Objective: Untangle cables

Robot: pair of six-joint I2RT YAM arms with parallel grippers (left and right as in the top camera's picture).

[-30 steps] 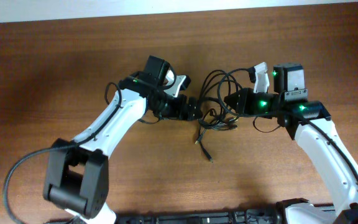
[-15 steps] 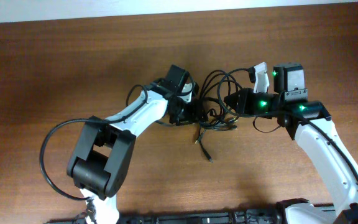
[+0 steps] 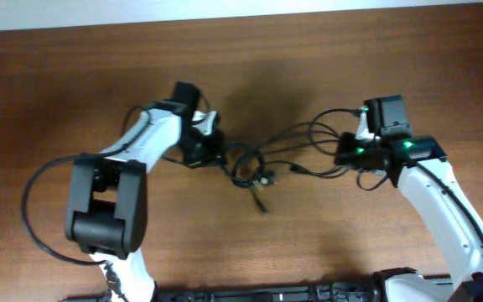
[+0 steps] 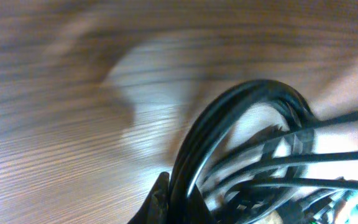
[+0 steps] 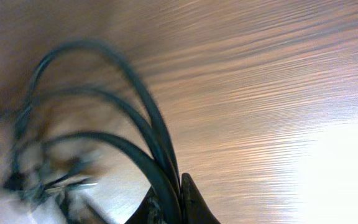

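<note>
The cables (image 3: 252, 164) lie as a tangle of thin black loops at the table's middle. Several strands run taut from them to the right, and one plug end (image 3: 262, 206) trails toward the front. My left gripper (image 3: 223, 158) is shut on the tangle's left side. The left wrist view shows thick loops (image 4: 247, 118) rising from between its fingers (image 4: 159, 200). My right gripper (image 3: 340, 157) is shut on the strands' right ends. In the right wrist view the cables (image 5: 143, 127) curve away leftward from its fingers (image 5: 192, 198), blurred at the far end.
The wooden table (image 3: 99, 84) ends in a white strip (image 3: 225, 7) at the far edge. The left arm's own thick black wire (image 3: 30, 210) loops out at the front left. The arm bases sit along the front edge.
My left gripper has shut on the tangle and pulled it left. My right gripper has moved right with its strands. The cables are now stretched out between them.
</note>
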